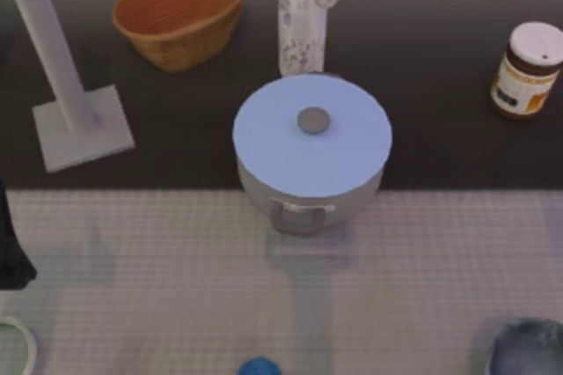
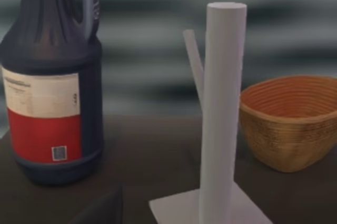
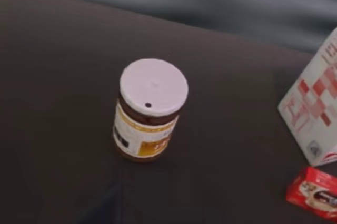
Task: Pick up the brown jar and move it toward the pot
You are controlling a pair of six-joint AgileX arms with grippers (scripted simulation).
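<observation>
The brown jar (image 1: 526,71) has a white lid and an orange-and-white label. It stands upright on the dark strip at the far right, and the right wrist view shows it (image 3: 150,111) from above with nothing touching it. The pot (image 1: 312,142), grey-white with a pale blue lid and a grey knob, sits mid-table, well to the jar's left. My right arm (image 1: 526,349) is above the table at the right, near the jar. My left arm (image 1: 13,247) shows at the left edge. Neither gripper's jaws show clearly.
A woven basket (image 1: 180,14) and a white speckled bottle (image 1: 303,14) stand at the back. A white post on a square base (image 1: 70,93) is at back left. A dark jug (image 2: 50,87) stands beside the post. A white-red carton (image 3: 316,108) and a red box (image 3: 316,192) lie near the jar.
</observation>
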